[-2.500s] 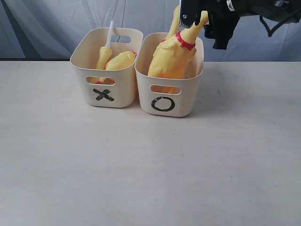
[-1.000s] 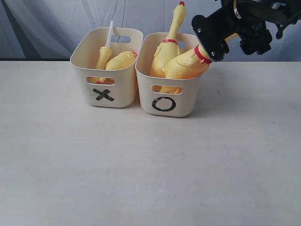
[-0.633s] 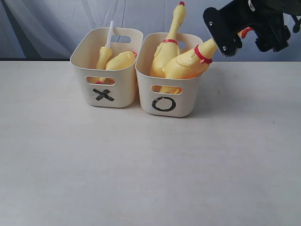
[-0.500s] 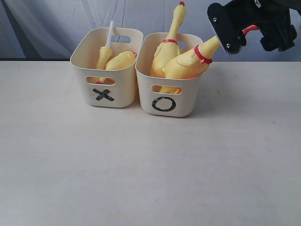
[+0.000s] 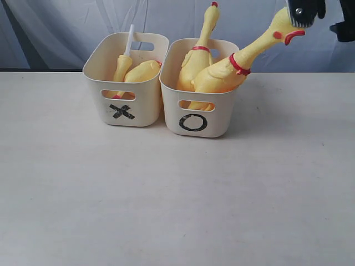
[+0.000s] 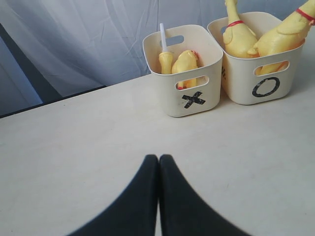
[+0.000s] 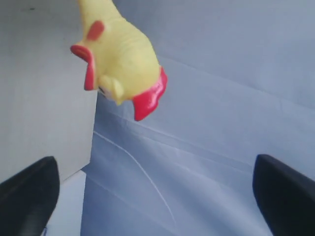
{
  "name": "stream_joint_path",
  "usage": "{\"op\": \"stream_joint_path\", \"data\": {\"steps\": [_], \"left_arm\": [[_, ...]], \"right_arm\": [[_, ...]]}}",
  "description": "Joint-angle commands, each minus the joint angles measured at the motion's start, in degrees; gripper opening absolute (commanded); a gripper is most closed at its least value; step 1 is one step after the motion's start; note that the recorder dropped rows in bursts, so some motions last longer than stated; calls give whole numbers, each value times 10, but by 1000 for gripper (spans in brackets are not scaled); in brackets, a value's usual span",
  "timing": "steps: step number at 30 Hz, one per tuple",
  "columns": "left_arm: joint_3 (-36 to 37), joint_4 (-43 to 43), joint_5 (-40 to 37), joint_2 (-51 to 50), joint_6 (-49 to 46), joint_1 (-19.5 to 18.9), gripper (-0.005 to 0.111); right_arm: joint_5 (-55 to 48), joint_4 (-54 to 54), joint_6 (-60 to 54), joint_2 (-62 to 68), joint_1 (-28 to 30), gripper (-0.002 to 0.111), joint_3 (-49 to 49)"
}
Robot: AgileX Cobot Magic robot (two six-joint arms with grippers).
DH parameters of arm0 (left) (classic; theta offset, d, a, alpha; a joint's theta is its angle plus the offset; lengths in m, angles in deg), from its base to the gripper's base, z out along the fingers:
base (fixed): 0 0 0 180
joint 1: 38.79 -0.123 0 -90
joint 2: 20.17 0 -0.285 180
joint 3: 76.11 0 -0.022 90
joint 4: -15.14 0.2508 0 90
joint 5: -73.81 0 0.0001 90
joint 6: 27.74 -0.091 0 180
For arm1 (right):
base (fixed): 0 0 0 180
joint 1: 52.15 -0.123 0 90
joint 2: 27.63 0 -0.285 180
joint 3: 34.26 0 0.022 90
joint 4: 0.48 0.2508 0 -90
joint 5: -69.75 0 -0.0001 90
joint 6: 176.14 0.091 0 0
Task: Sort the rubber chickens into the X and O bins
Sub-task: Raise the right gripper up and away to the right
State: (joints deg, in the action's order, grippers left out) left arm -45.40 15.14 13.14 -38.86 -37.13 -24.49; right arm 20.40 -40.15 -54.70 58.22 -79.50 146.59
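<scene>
Ext. view: the leaning chicken [image 5: 219,77] lies in the O bin [image 5: 195,123]. Its body is inside, and its long neck slants up and out over the rim toward the right gripper [image 5: 304,12], with the head [image 5: 282,29] just under it. The X bin [image 5: 123,113] holds two more, apparently headless.

L wrist view: the left gripper [image 6: 158,191] is well apart over the table [image 6: 74,147], fingers pressed together, empty.

R wrist view: fingers [image 7: 27,191] are spread wide and the head is clear of both, nothing pinched. The R arm is nearer.
</scene>
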Motion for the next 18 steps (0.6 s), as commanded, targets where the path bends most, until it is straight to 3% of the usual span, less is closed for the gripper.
{"op": "stream_joint_path", "data": {"steps": [1, 5, 13, 18], "left_arm": [[3, -8, 4, 2, -1, 2, 0], [3, -8, 3, 2, -1, 2, 0], [3, -8, 3, 2, -1, 2, 0], [3, -8, 3, 2, -1, 2, 0]], "right_arm": [[-26, 33, 16, -37, 0, 103, -1], [-46, 34, 111, -56, 0, 103, -1], [-128, 40, 441, -81, 0, 103, -1], [-158, 92, 534, -106, 0, 103, -1]]}}
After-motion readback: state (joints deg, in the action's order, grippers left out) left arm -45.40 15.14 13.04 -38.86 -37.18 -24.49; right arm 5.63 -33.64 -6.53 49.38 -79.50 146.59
